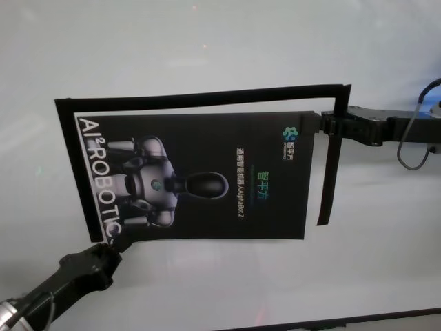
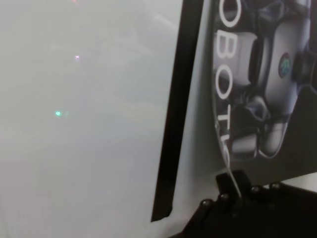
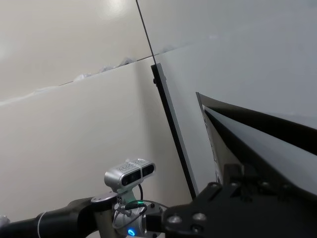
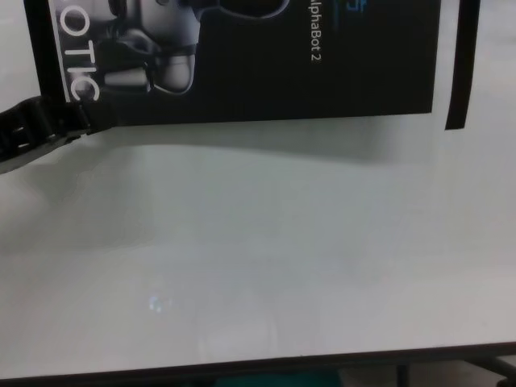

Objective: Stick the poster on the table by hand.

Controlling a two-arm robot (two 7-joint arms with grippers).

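Poster [image 1: 207, 176]: black printed sheet spread across the middle of the white surface [image 1: 220, 41], its lettered short side toward the surface's left edge. It casts a soft shadow on the surface along its near side in the chest view, so that side seems to sit slightly raised rather than pressed flat.
Black strips [image 1: 207, 98]: a narrow dark outline lies on the surface along the poster's far side and both short sides, marking a frame. The poster sits inside it, close to the far strip and a little short of the right one.
Left gripper [image 1: 110, 243]: at the poster's near-left corner, jaws closed on that corner by the letters; the left wrist view shows the thin paper edge pinched between them.
Right gripper [image 1: 322, 124]: at the far-right corner of the poster, jaws closed on the sheet's edge there, arm reaching in from the surface's right edge.
Progress: the sheet is stretched between two opposite corners and roughly lined up with the frame, so placing looks nearly done.
Left to do: by my reading, lower it fully, let go, and press it down so it sticks; no pressing is visible yet.
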